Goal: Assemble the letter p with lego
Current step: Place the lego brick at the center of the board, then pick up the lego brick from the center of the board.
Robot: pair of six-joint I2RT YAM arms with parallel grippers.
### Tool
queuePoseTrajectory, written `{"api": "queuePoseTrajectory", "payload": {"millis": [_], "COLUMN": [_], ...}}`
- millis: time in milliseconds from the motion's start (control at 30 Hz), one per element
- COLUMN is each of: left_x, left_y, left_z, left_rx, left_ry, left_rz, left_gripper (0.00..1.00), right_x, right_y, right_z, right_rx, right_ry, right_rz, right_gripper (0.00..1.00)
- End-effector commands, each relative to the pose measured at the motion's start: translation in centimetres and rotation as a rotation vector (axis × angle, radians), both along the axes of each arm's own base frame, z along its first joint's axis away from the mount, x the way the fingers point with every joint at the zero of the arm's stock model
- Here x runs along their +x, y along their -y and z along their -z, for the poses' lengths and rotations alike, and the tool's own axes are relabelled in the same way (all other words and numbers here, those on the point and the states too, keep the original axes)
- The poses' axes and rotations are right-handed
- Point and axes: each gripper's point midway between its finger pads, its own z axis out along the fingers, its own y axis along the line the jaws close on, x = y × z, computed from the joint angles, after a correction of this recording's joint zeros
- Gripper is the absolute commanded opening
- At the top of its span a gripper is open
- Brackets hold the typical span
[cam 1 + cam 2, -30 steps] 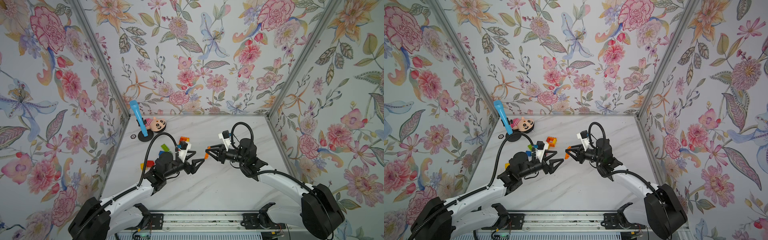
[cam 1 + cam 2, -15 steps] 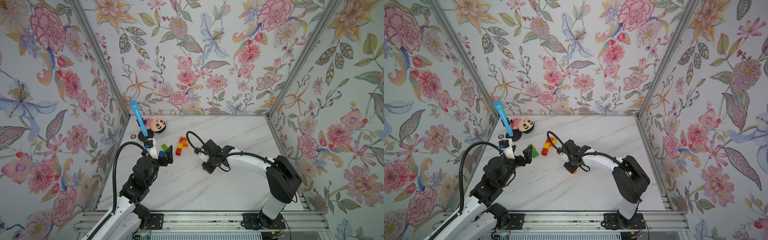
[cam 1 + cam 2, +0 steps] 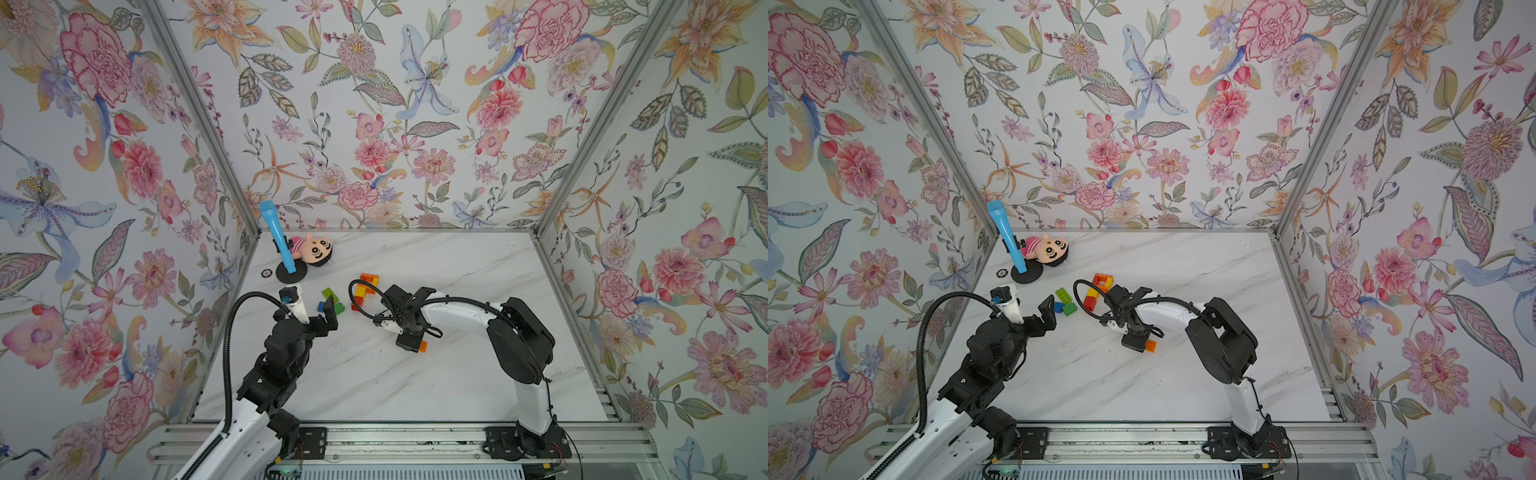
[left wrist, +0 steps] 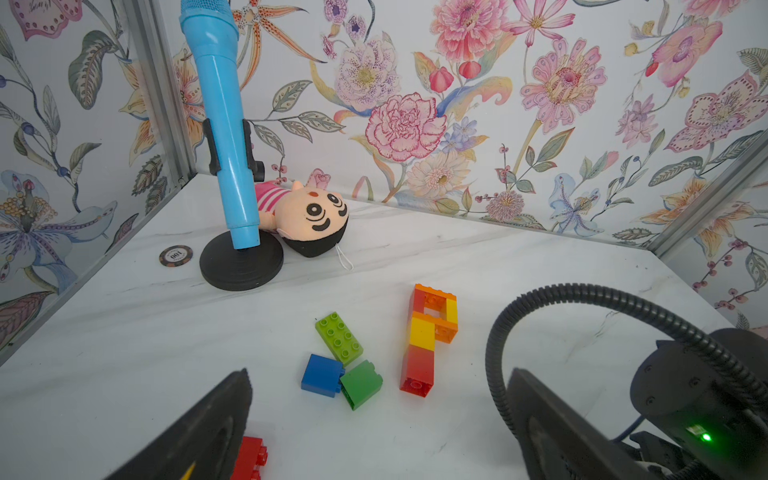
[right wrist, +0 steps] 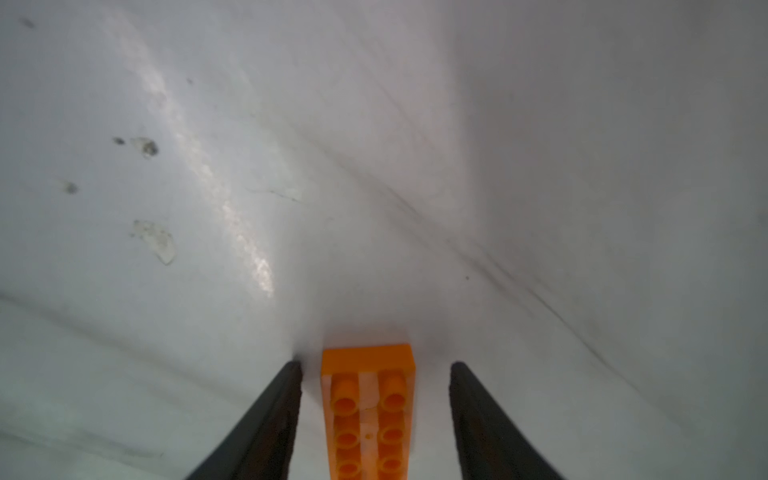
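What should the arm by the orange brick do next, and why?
Probably lift the right arm straight up and away. Its jaws stand open with gaps on both sides of the orange brick, which lies flat on the table, and the P already looks finished.

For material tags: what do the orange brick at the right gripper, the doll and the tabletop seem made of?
Orange brick: hard moulded plastic, smooth, crisp studs. Doll: soft plush fabric, matte, fuzzy-edged. Tabletop: smooth, faint sheen, grey marble veining; stone or laminate, cannot tell.
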Motion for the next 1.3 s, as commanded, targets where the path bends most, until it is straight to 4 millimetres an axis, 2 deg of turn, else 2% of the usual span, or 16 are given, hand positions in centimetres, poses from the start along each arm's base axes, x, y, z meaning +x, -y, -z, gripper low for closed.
{"api": "queuePoseTrajectory", "payload": {"millis": [0, 100, 233, 367, 500, 600, 767, 867, 933, 1000, 1100, 1167, 1267], "left_x": [-0.2, 0.0, 0.9, 2.3, 3.5, 4.3, 5.8, 6.8, 7.3, 7.7, 8.0, 8.4, 9.1], "left_y": [-1.1, -1.3, -1.1, -0.6, -0.2, -0.7, -2.2, -1.8, -1.4, -1.0, -0.8, 0.0, 1.4], "left_z": [0.7, 1.0, 1.7, 3.7, 5.9, 7.3, 10.4, 12.2, 13.4, 14.2, 15.3, 15.9, 16.8], "left_rx": [0.007, 0.011, 0.030, 0.050, 0.092, 0.145, 0.205, 0.231, 0.242, 0.252, 0.277, 0.284, 0.289], "left_ry": [-0.010, -0.017, -0.068, -0.163, -0.269, -0.355, -0.506, -0.583, -0.639, -0.673, -0.716, -0.723, -0.746], "left_rz": [-0.051, -0.064, -0.061, -0.053, -0.048, -0.083, -0.129, -0.106, -0.094, -0.083, -0.076, -0.044, 0.005], "left_gripper": [0.99, 0.99, 0.99, 0.99, 0.99, 0.99, 0.99, 0.99, 0.94, 0.86, 0.80, 0.78, 0.70], "right_x": [-0.5, -1.4, -2.3, -1.2, -0.3, -0.5, -1.5, -1.4, -0.9, -0.8, -0.8, -0.6, -0.6], "right_y": [1.6, 2.7, 4.7, 6.2, 6.0, 5.2, 2.9, 1.7, 1.2, 1.1, 1.2, 1.5, 1.9], "right_z": [-0.7, -1.4, -0.9, -0.5, -0.6, -1.4, -4.8, -7.4, -9.7, -11.5, -13.8, -14.9, -16.1], "right_rx": [-0.043, -0.039, -0.068, -0.104, -0.086, -0.042, 0.120, 0.223, 0.310, 0.381, 0.483, 0.530, 0.585], "right_ry": [0.007, 0.008, -0.002, 0.018, 0.037, 0.039, 0.054, 0.101, 0.157, 0.198, 0.257, 0.293, 0.333], "right_rz": [-0.012, 0.028, 0.079, 0.133, 0.150, 0.141, 0.118, 0.129, 0.160, 0.186, 0.218, 0.242, 0.271], "right_gripper": [0.76, 0.84, 0.88, 0.87, 0.87, 0.87, 0.87, 0.87, 0.87, 0.86, 0.86, 0.86, 0.86]}}
